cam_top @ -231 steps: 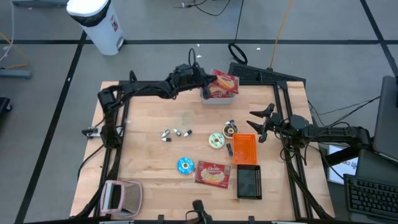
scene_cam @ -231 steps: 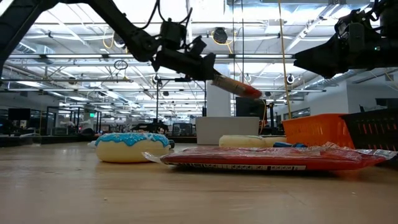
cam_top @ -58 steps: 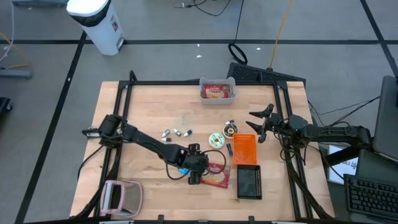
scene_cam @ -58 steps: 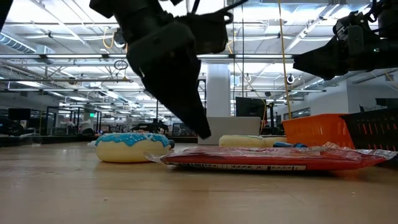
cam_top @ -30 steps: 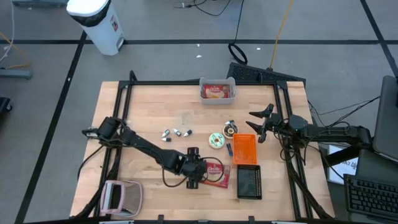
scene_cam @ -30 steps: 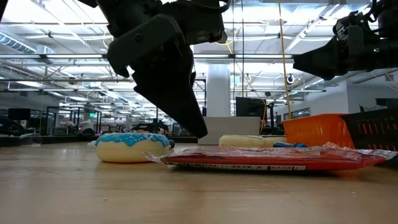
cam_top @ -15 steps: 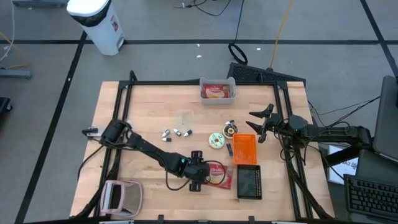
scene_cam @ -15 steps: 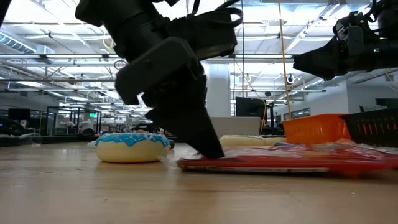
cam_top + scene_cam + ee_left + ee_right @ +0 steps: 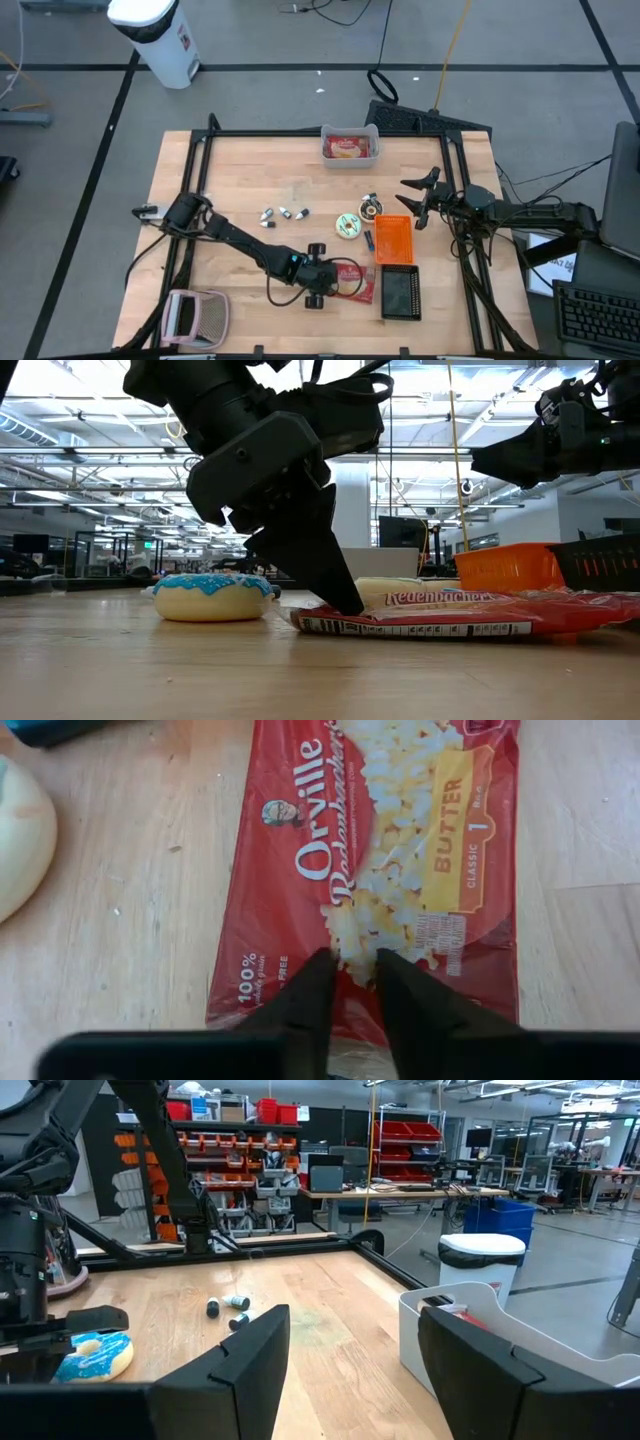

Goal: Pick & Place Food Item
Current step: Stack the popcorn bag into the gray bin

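The food item is a red popcorn packet [image 9: 352, 282] lying flat on the table near its front edge, seen with its print up in the left wrist view [image 9: 400, 870]. My left gripper [image 9: 328, 279] slants down onto the packet's left end, fingers drawn close on it. My right gripper [image 9: 412, 200] hangs open above the table's right side, near nothing. A white bin [image 9: 350, 146] at the far edge holds another red packet. My left gripper is closing its two fingers on the packet's top film [image 9: 356, 958], close to the packet's left short end. The fingers slant down from the table's left and point along the packet. The packet lies on the table, its left end puckered up [image 9: 330, 618].
A blue-iced donut [image 9: 210, 596] lies just left of the packet. An orange basket [image 9: 392, 240] and a black basket [image 9: 400, 294] stand to its right. A green-and-white donut [image 9: 348, 226], a dark donut [image 9: 370, 208] and small bits [image 9: 283, 214] lie mid-table. A pink object [image 9: 195, 315] sits front left.
My left gripper has sunk onto the packet's left end and is closing on it. That end has been pushed a little toward the table's right and has puckered up, so the packet's printed top now shows in the low view. The rest stays on the table.
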{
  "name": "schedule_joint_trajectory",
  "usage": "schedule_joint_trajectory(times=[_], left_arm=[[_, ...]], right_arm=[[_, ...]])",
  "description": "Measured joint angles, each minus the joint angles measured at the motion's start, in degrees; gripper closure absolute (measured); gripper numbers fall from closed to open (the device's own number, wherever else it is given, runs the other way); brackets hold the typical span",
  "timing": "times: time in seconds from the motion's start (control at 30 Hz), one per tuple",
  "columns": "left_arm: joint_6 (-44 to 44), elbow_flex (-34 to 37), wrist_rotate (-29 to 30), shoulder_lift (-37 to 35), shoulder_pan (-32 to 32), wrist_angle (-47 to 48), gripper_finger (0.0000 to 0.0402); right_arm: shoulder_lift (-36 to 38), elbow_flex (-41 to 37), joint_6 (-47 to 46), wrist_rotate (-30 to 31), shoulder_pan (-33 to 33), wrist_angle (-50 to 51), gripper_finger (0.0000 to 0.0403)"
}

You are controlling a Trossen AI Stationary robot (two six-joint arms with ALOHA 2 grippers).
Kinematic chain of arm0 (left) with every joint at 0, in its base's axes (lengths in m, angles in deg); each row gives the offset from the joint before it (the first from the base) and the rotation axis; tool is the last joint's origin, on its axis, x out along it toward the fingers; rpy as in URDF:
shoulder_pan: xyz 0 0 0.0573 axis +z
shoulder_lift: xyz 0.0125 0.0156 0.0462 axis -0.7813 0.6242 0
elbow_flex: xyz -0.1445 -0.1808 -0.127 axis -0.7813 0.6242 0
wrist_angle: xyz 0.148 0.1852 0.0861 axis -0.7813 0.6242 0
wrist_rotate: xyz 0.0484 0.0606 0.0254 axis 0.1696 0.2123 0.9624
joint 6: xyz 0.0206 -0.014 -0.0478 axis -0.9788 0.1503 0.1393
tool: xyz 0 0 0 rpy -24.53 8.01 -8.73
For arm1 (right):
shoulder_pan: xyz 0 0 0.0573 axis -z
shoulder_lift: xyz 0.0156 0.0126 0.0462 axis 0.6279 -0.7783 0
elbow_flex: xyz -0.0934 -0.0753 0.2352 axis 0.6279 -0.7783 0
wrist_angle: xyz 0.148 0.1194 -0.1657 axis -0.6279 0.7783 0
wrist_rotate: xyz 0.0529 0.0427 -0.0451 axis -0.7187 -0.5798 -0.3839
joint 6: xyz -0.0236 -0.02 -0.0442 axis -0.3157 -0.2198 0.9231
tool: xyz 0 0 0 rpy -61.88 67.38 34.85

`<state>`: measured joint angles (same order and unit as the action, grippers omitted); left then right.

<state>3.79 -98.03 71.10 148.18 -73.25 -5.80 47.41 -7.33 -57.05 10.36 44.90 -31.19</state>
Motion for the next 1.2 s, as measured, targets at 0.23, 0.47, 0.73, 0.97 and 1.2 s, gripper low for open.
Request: schedule_joint_trajectory(times=[0.23,0.47,0.73,0.97,1.2], left_arm=[[2.07,0.02,-1.16,0.02,0.44,0.19,0.0396],[3.40,0.16,-2.08,-0.64,0.94,0.24,0.0398],[2.35,0.43,0.84,-7.80,0.79,3.25,0.0400],[2.02,0.31,7.59,-14.28,0.42,5.08,0.0401],[3.89,0.26,10.43,-19.85,0.82,4.95,0.0401]], right_arm=[[0.00,0.00,0.02,0.00,0.00,0.01,0.0193],[0.00,0.00,0.02,-0.01,0.01,-0.01,0.0193],[0.00,0.00,0.01,0.01,0.00,0.01,0.0193],[-0.02,0.00,0.01,0.01,0.00,-0.01,0.0193],[-0.02,0.00,0.02,0.01,0.00,-0.01,0.0193]])
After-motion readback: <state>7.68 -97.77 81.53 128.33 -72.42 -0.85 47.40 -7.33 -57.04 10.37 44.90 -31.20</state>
